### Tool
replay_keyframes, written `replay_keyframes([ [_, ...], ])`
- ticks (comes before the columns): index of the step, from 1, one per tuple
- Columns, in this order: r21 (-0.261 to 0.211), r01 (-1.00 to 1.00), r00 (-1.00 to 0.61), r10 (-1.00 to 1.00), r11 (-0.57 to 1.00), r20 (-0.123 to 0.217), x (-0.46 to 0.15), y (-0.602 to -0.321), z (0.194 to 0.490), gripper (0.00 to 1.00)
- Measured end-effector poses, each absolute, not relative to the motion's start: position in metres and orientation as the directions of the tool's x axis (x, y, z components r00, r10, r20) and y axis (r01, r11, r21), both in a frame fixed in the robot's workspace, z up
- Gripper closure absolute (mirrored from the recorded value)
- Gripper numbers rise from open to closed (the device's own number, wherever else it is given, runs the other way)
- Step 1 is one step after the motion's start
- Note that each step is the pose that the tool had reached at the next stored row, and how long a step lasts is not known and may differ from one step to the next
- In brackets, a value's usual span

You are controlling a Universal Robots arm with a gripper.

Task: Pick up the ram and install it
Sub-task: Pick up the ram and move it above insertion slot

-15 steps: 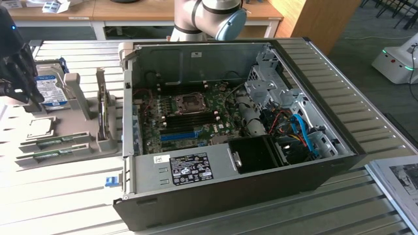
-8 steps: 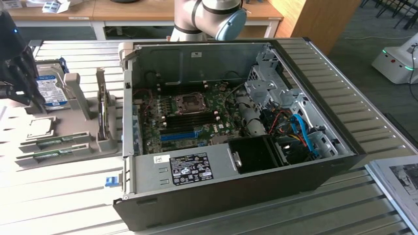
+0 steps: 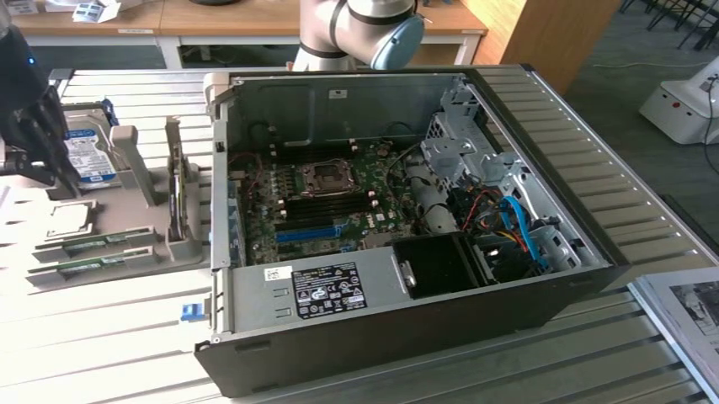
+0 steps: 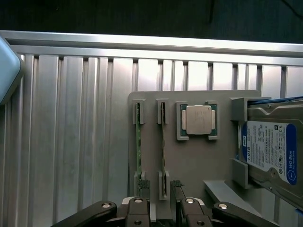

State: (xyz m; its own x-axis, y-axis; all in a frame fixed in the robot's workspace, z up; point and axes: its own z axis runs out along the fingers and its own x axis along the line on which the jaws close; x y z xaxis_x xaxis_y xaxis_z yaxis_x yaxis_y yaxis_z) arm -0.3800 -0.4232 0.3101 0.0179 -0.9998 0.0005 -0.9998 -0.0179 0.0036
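**Open claw above the ram in its tray**

The claw (image 4: 160,187) hangs above the grey tray (image 4: 189,163) with its jaws only partly open, and it has hold of nothing. In the wrist view its fingertips (image 4: 143,187) stand on either side of one end of the ram (image 4: 162,142), apart from it, so I judge that this stick is the one aimed at.

A second ram stick (image 4: 138,142) stands just beside the first one, on the side away from the processor (image 4: 197,119), which lies flat in its own recess. The hard drive (image 4: 272,151) sits in a bracket beyond the processor.

Both sticks stand on their thin edge, held only by slotted blocks at the ends. This seems to be done so that the two flat faces are free for the jaws.

The tray lies on the desk (image 3: 113,337) towards the edge at the exterior view's left, just beside the computer case (image 3: 371,353). The case lies on its side with the cover off, so the motherboard (image 3: 326,202) faces upward and can be reached from above. The ram is in the tray, so nothing is installed yet.
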Motion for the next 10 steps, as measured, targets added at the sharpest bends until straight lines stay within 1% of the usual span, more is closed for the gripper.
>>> replay_keyframes([
  [10,0.004,-1.0,0.018,-1.0,-0.018,0.0,-0.38,-0.4232,0.3009,0.69],
])
